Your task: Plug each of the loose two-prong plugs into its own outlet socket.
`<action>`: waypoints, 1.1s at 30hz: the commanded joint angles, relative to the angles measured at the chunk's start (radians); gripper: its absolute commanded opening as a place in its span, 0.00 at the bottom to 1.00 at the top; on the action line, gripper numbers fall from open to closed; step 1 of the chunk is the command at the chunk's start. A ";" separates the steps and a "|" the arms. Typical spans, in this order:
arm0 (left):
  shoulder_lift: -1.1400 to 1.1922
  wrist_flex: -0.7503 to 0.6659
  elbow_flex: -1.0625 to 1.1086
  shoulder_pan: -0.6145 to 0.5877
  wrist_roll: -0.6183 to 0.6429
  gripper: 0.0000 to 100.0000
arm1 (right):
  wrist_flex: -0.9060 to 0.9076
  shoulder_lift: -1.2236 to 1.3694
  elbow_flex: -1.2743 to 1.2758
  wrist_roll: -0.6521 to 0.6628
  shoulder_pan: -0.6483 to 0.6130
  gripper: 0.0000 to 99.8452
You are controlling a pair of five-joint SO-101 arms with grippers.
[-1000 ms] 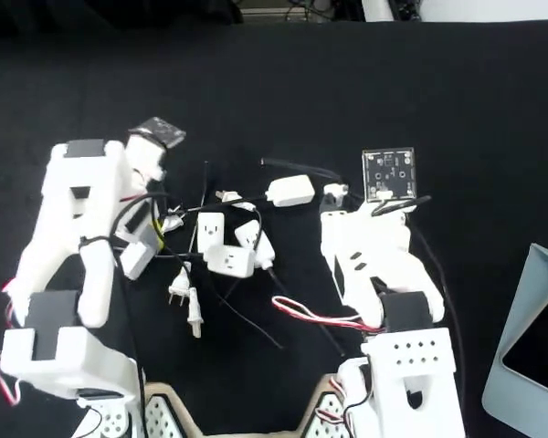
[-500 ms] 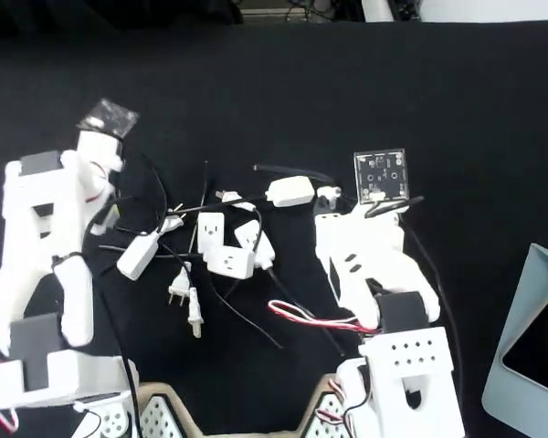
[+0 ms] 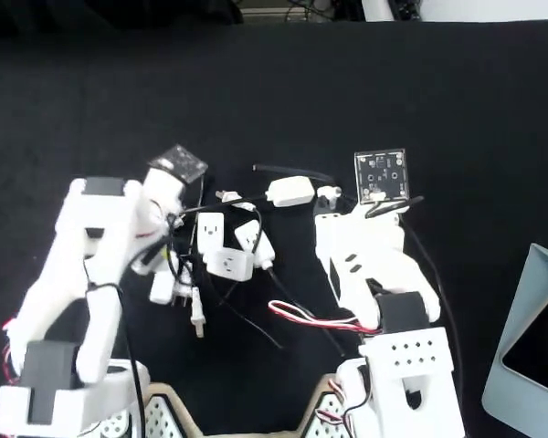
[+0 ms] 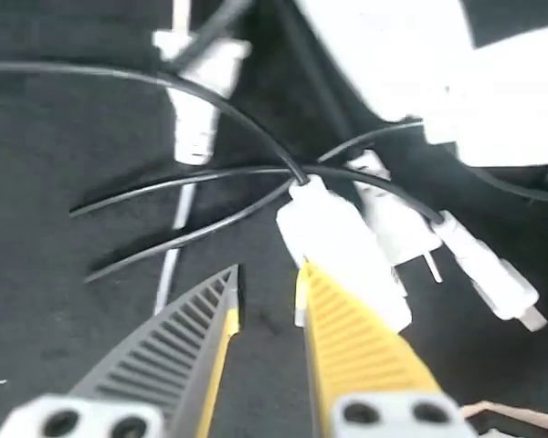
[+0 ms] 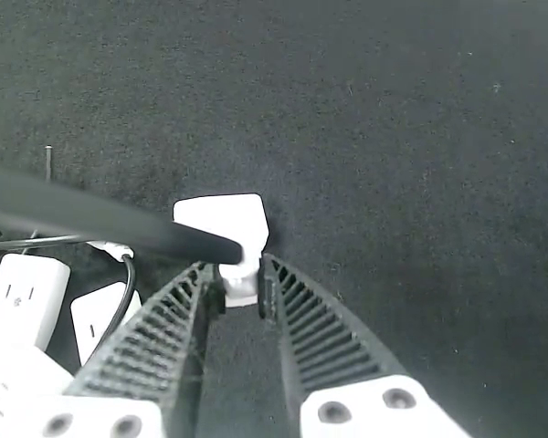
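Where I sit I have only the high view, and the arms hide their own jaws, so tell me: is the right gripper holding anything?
Observer: Yes. The right gripper has its jaws shut on the narrow end of a white plug.
Operator: And the left one?
Observer: The left gripper is nearly shut, with nothing between its jaws.
Operator: Is anything close to it?
Observer: A corded white outlet socket lies beside the yellow jaw, outside the gap.
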 commanded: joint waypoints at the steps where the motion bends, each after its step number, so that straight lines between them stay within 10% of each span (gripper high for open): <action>1: -0.092 -0.080 0.099 0.059 0.044 0.12 | -0.018 -0.012 -0.007 -0.006 -0.012 0.01; 22: -0.253 -0.026 0.157 0.262 0.206 0.12 | -0.015 -0.012 -0.007 -0.006 -0.012 0.01; 33: -0.236 -0.212 0.352 0.160 0.118 0.12 | -0.011 -0.012 -0.007 -0.006 -0.012 0.01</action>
